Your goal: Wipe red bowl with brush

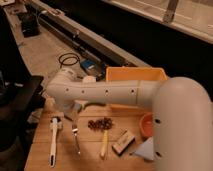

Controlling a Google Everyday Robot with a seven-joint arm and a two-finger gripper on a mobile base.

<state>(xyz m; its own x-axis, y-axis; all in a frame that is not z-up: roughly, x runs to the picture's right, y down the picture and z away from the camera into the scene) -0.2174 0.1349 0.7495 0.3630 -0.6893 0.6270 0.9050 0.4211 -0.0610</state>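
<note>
The white brush (53,140) lies lengthwise on the wooden table near its left edge, head pointing away from me. At the right, the red bowl (145,124) shows only as an orange-red arc, mostly hidden behind my white arm. The arm reaches from right to left across the table. My gripper (70,113) hangs off the arm's left end, just right of the brush head and above the fork (76,139). It looks open, with nothing in it.
A large yellow tub (135,75) stands behind the arm. On the table lie a cluster of small dark pieces (100,123), a yellow-handled tool (104,143), a dark block (123,142) and a pale blue cloth (145,150). A black cable (69,59) lies on the floor beyond.
</note>
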